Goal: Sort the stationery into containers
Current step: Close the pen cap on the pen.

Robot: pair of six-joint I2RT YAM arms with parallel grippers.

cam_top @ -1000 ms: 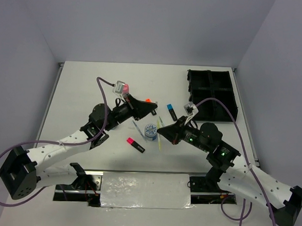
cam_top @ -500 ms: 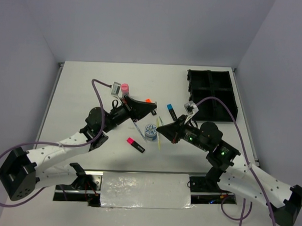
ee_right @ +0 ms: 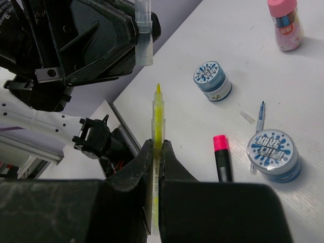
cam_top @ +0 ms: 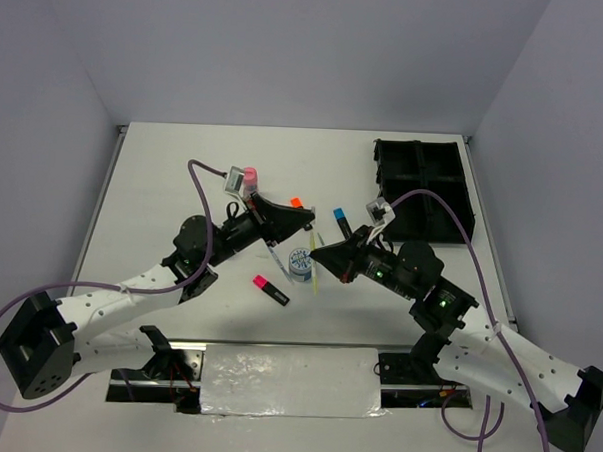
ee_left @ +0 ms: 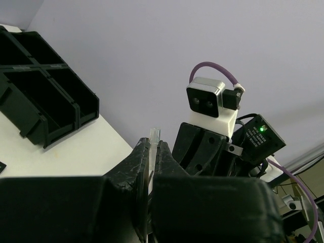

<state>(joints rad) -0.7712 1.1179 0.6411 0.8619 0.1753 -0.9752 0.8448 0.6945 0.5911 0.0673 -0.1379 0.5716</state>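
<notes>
Left pincer [ee_left: 152, 149] is clamped on a clear pen [ee_left: 154, 135] cap; the right pincer [ee_right: 156, 152] grips a yellow pen [ee_right: 158, 114]. Both are raised over the surface [cam_top: 173, 180], the yellow pen's tip near the cap's open end. Below lie tubs [ee_right: 212, 80], a pink highlighter [ee_right: 221, 162] and a bottle [ee_right: 285, 23]. The tray [cam_top: 423, 191] sits far right.

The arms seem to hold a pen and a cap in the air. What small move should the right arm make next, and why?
Probably move the right gripper, jaws shut, slightly up toward the left gripper, lining the pen's tip up with the cap. It clamps the yellow pen in the air, and the pen's tip points at the left gripper and its clear cap close ahead, so moving closer would help put the cap on the pen.
</notes>
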